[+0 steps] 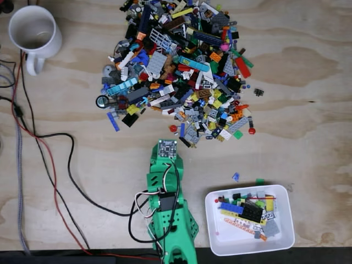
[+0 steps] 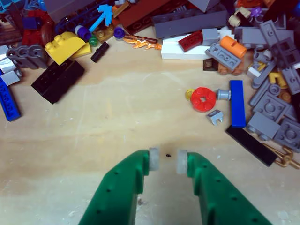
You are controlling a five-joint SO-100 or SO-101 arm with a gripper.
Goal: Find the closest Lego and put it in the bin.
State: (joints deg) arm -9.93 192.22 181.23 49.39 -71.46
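I see the green arm [image 1: 168, 214] reaching toward the Lego pile [image 1: 179, 66] on the tabletop [image 1: 308, 99]. Fingers [image 2: 154, 161] slightly parted, holding nothing, over bare wood. Nearest piece in the wrist view: red round plate [image 2: 203, 99], up and right of them. White bin [image 1: 286, 242] sits right of the arm, partly filled.

from my station: green arm [image 1: 168, 203] reaches up from the bottom edge toward the lego pile [image 1: 181, 71] on the plywood tabletop [image 1: 308, 110]. white bin [image 1: 250, 220], partly filled, sits right of the arm. white mug [image 1: 34, 33] top left.
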